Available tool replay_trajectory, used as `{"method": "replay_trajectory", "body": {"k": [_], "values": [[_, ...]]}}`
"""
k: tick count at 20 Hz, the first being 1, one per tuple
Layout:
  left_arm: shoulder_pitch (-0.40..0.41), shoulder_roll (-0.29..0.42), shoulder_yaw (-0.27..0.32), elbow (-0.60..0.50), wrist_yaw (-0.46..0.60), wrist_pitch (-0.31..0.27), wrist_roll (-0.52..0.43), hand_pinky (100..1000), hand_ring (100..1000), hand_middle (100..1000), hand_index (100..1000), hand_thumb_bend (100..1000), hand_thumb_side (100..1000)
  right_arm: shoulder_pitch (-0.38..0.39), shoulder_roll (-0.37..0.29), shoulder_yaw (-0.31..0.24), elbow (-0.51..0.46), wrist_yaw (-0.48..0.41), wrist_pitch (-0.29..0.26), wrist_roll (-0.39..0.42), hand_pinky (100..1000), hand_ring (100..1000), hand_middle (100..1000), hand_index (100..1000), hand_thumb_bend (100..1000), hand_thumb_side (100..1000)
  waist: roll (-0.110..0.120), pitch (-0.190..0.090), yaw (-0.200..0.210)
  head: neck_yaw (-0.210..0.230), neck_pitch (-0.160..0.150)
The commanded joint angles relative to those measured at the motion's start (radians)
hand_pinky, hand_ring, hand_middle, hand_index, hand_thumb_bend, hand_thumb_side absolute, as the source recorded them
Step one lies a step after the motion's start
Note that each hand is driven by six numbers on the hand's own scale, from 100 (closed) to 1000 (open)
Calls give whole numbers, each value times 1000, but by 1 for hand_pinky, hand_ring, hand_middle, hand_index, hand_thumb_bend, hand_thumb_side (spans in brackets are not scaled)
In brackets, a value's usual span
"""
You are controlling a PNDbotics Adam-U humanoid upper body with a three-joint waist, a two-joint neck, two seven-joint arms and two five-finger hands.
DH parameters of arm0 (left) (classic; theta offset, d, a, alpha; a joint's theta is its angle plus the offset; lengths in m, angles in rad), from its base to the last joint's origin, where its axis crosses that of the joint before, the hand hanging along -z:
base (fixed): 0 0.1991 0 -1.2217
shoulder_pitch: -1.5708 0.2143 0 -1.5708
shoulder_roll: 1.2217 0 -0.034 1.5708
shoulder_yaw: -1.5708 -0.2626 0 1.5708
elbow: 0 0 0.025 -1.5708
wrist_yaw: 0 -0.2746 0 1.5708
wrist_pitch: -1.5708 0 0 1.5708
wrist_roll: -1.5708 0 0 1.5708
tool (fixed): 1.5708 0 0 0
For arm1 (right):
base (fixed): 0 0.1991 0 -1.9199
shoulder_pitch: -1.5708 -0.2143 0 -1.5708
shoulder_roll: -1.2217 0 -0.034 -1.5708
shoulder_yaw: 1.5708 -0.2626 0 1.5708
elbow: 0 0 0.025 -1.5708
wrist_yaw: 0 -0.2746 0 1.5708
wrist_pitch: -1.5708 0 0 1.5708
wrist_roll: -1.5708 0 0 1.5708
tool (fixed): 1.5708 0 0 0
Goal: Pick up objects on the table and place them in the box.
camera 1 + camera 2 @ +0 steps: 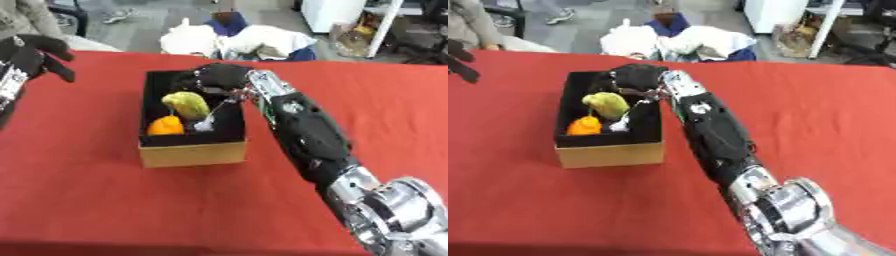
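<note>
**Right hand over the box, fruit inside**

At the far left, the left hand hangs above the red table, fingers spread and relaxed, holding nothing. Next comes the box, tan outside and black within. It holds a round orange fruit, a yellow-green object and a small pale object. The right hand curls over the box's far end; whether its fingers pinch anything cannot be told.

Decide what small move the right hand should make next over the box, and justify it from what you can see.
Probably open the fingers and lift away. The right hand reaches into the box, at the yellow-green object, which lies low inside beside the orange object. The left hand waits apart.
</note>
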Motion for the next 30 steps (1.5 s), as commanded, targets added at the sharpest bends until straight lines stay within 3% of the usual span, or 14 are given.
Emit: {"method": "replay_trajectory", "body": {"k": [1,5,6,11,14,18,21,25,30], "values": [[-7,13,22,-10,-5,1,14,670,532,615,763,141,722,-26,-56,-9,-51,-103,-17,-36,782,826,859,921,359,552,3,-13,-5,7,5],[11,22,38,-8,-11,3,32,670,530,613,761,146,726,-18,-134,-21,-96,-303,-5,-78,765,790,812,893,288,362,1,-14,-14,17,5],[15,24,41,-7,-13,3,36,670,530,613,761,146,726,-13,-154,-20,-108,-363,3,-75,765,790,812,893,288,362,0,-14,-15,19,5],[45,42,63,0,-30,2,61,667,527,610,757,145,737,68,-284,-22,-199,-733,38,-1,768,773,774,850,110,275,-4,-11,-29,35,5],[64,52,78,4,-42,0,76,667,525,608,754,146,745,153,-359,-29,-292,-981,98,68,767,775,766,844,100,267,-4,-6,-38,43,5],[85,60,93,9,-57,-3,92,668,525,607,752,149,756,294,-432,-73,-453,-1250,208,151,763,761,750,836,100,365,-5,3,-52,53,5],[99,62,100,15,-67,-4,100,668,525,605,750,151,765,398,-459,-131,-554,-1372,289,176,758,745,734,826,100,459,-4,10,-63,57,5],[111,64,105,17,-73,-8,110,669,523,601,747,148,769,513,-462,-211,-657,-1469,379,156,749,729,716,815,100,563,-2,16,-75,57,5],[122,60,107,18,-80,-10,116,668,522,600,746,151,775,602,-422,-269,-746,-1507,447,128,747,722,706,807,100,655,2,23,-84,54,5]]}}
